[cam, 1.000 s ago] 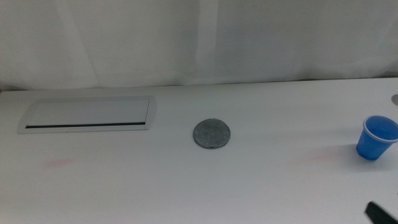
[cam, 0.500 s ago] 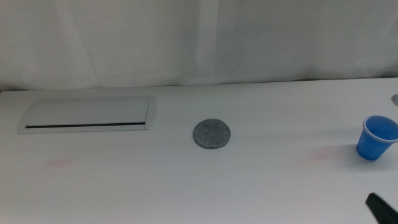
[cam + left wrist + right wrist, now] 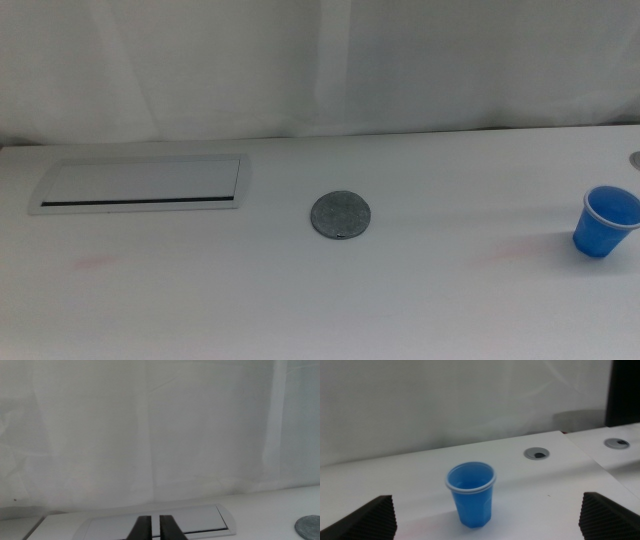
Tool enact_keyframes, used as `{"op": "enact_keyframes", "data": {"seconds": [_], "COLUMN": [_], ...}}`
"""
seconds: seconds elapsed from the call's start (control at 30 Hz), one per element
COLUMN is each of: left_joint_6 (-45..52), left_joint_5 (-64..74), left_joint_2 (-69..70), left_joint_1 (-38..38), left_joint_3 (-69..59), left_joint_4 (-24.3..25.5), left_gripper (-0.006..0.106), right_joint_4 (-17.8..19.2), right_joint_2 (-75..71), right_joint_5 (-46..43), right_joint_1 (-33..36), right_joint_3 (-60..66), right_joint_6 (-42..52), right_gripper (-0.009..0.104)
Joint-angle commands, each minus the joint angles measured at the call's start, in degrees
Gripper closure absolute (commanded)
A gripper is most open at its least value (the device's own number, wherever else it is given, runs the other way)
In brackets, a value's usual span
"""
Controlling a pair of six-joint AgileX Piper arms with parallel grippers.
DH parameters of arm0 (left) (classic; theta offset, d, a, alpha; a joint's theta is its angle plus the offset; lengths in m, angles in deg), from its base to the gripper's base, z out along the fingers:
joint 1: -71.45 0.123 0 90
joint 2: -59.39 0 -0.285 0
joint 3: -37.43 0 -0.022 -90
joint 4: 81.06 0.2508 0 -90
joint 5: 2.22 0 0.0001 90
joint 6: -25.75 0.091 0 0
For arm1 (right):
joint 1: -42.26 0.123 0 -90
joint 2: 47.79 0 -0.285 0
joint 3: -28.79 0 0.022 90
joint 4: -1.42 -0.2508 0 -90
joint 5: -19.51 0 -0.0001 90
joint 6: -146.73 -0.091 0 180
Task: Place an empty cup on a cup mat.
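Starting at your left, a white panel (image 3: pixel 140 184) lies flat on the table (image 3: pixel 300 300), with your left gripper (image 3: pixel 150 527) aimed at it, jaws nearly together with a thin gap. Mid-table sits the mat (image 3: pixel 341 215), bare. Far right, well apart from the mat, the cup (image 3: pixel 604 222) stands upright and empty, and your right gripper (image 3: pixel 487 520) faces it with jaws spread wide, not touching.

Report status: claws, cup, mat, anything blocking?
Right claw open, cup upright ahead between its jaws, not gripped. Left claw shut, facing white panel. Cup mat bare, mid-table. Nothing between cup and mat.
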Motion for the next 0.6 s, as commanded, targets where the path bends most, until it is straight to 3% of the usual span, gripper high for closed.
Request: {"op": "enact_keyframes", "data": {"seconds": [0.0, 0.2, 0.37, 0.57], "left_joint_6": [-0.3, -0.3, -0.3, -0.3], "left_joint_5": [-0.6, -0.6, -0.6, -0.6], "left_joint_2": [0.7, 0.7, 0.7, 0.7], "left_joint_1": [0.1, 0.1, 0.1, 0.1], "left_joint_3": [-2.2, -2.2, -2.2, -2.2], "left_joint_4": [-0.4, -0.4, -0.4, -0.4], "left_gripper": [0.103, 0.103, 0.103, 0.103], "right_joint_4": [-2.0, -6.8, -7.5, -4.5], "right_joint_2": [-0.3, -0.3, -0.1, 2.8], "right_joint_5": [-0.6, -2.9, -0.2, 15.6], "right_joint_1": [-0.9, -0.9, -0.9, -1.0], "right_joint_3": [2.2, 1.2, -5.7, -22.9], "right_joint_6": [-0.1, -0.1, -0.1, 1.7], "right_gripper": [-0.008, -0.008, -0.008, -0.008]}}
